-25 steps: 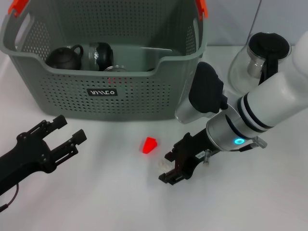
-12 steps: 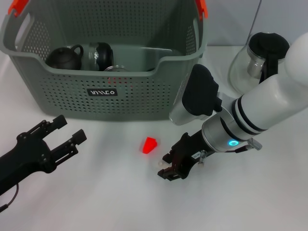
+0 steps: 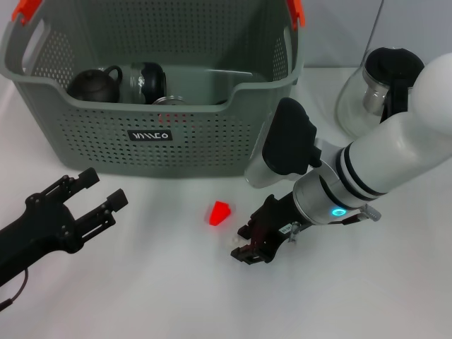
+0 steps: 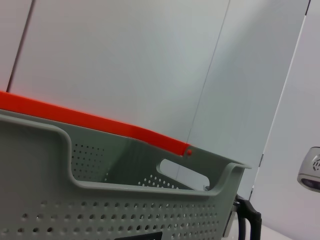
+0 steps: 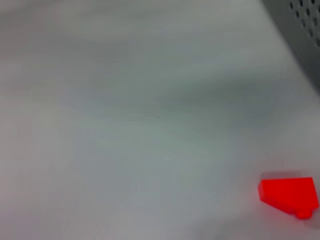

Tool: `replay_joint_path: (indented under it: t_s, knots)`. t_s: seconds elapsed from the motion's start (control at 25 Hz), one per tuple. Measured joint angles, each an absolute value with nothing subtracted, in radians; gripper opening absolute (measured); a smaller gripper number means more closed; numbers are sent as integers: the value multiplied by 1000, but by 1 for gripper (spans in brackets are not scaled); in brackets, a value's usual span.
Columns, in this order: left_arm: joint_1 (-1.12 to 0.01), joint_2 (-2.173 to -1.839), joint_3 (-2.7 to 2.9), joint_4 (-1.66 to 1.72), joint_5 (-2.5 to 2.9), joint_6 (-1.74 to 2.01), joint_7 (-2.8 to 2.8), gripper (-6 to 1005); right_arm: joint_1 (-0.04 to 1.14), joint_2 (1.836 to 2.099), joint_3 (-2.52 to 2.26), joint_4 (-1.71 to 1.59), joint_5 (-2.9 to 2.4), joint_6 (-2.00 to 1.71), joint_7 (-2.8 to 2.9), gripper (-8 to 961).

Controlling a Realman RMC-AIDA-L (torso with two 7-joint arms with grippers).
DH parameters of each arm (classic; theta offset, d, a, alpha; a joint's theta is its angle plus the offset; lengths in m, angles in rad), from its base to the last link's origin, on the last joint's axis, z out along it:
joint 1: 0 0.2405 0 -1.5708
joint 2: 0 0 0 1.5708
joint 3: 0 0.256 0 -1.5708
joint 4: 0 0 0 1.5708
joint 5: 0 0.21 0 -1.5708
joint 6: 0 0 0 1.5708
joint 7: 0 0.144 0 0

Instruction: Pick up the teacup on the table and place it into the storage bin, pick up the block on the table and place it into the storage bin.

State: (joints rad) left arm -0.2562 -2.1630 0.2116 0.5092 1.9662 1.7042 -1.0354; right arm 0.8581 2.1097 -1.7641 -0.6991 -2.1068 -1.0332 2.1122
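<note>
The grey perforated storage bin [image 3: 159, 138] stands at the back of the white table, also seen in the left wrist view as storage bin [image 4: 100, 210]. The red block [image 3: 219, 212] lies in front of it and shows in the right wrist view as block [image 5: 289, 194]. Just right of the block, a small pale translucent thing, apparently the teacup [image 3: 235, 242], sits on the table. My right gripper [image 3: 244, 244] is low over the table, closing, with a finger on either side of that thing. At the front left my left gripper [image 3: 103, 189] hovers open with nothing in it.
A glass pot with a black handle [image 3: 385, 88] stands at the back right, close to my right arm. Inside the bin lie a dark teapot [image 3: 95, 83] and a jar [image 3: 141, 81]. Orange handle clips [image 3: 296, 13] top the bin's ends.
My right arm has shifted left and slightly away from the bin, bringing the gripper nearer the block, and the gap between its fingers looks a little smaller. The left arm has stayed still.
</note>
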Motion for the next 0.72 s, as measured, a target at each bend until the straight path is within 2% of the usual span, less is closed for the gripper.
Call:
replay_joint_path:
  t_s: [0.52,0.72]
  knots:
    - [-255,-2163,212,509,1967,1704,-1035,750,862,2109,-1779,-700,-2109,-1036,2133,391]
    - [-253,-2163,212,509,1967,1704,-1035,751,864,2106,-1776,-704,-2109,-1039,2143,200]
